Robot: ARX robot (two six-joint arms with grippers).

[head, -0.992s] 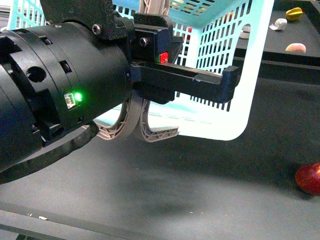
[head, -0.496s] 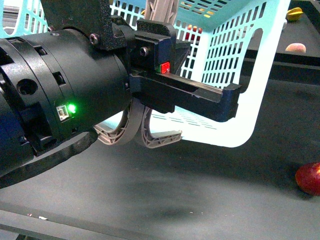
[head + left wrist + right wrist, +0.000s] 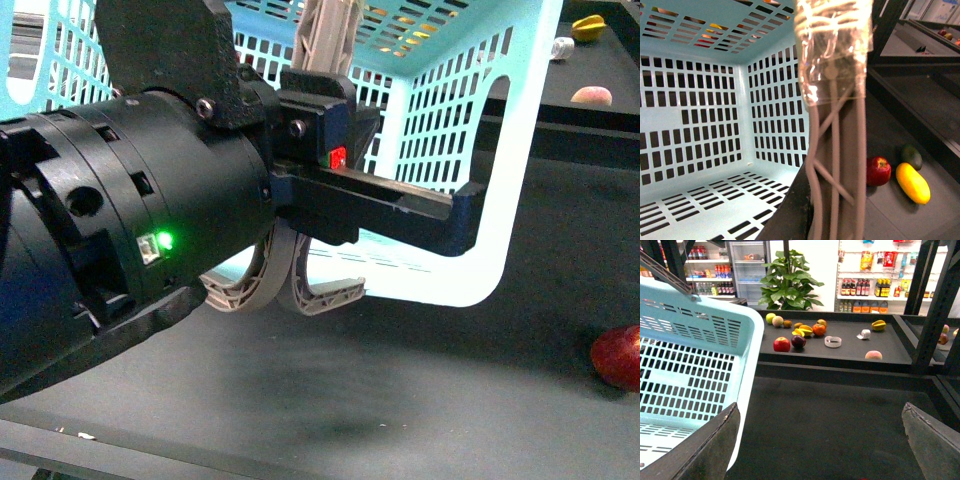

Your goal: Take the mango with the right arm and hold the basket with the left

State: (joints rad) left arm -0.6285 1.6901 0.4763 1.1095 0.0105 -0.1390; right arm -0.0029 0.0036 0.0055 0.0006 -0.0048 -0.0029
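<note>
The light turquoise basket [image 3: 470, 130] hangs tilted above the dark table, and its slotted inside [image 3: 700, 125] fills the left wrist view. My left gripper [image 3: 285, 280] holds the basket, its grey-brown finger wrapped in clear tape [image 3: 832, 45] at the tip. The yellow oval mango [image 3: 912, 182] lies on the dark surface outside the basket, beside a red apple [image 3: 878, 170]. My right gripper [image 3: 817, 455] is open over bare table next to the basket's rim [image 3: 747, 365], with nothing between its fingers. No mango shows near it.
A dark green fruit [image 3: 911, 156] lies just behind the mango. A red apple [image 3: 618, 357] sits at the table's right edge. A raised back shelf [image 3: 840, 352] carries several fruits, with black frame posts [image 3: 930, 315] at the right.
The left arm has moved toward the front and shifted slightly right, and the basket has moved with it. The apple on the table has not moved.
</note>
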